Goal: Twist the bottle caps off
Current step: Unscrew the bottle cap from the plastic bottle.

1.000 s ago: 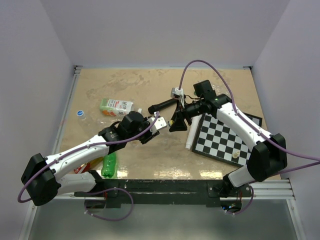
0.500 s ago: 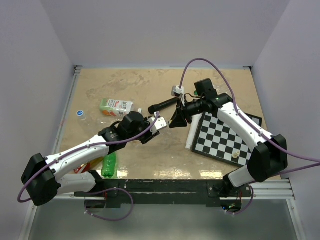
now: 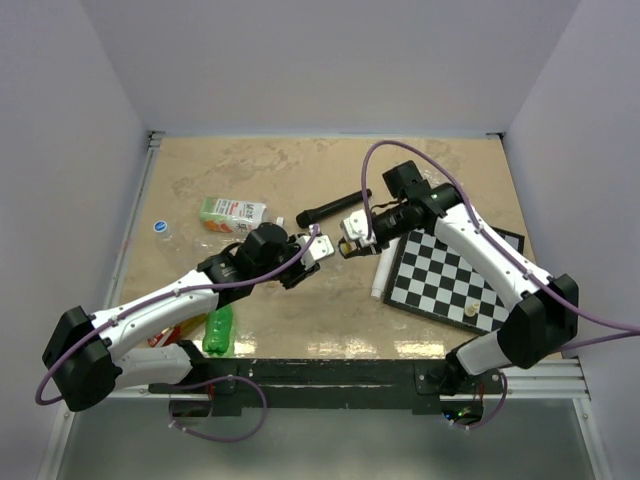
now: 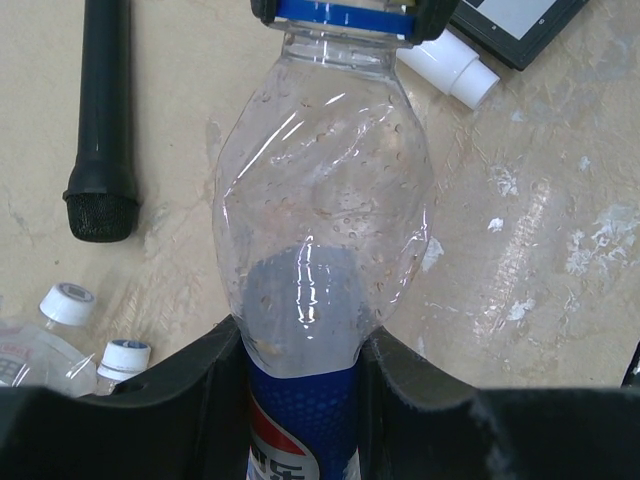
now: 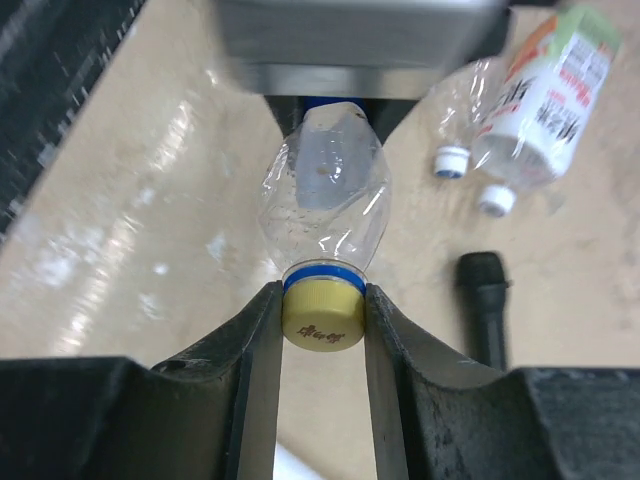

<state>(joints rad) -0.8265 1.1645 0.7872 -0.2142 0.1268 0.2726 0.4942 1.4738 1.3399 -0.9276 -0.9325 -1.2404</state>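
Near left, a green bottle (image 3: 218, 330) lies on the table (image 3: 270, 310). At centre, the left gripper (image 4: 300, 350) is clamped on the Pepsi bottle (image 4: 320, 200) at its label, neck pointing right. The right gripper (image 5: 322, 300) pinches that bottle's yellow cap (image 5: 322, 320) between both fingers. Farther back lie a juice bottle, far left, and a black microphone (image 3: 330, 208), far centre.
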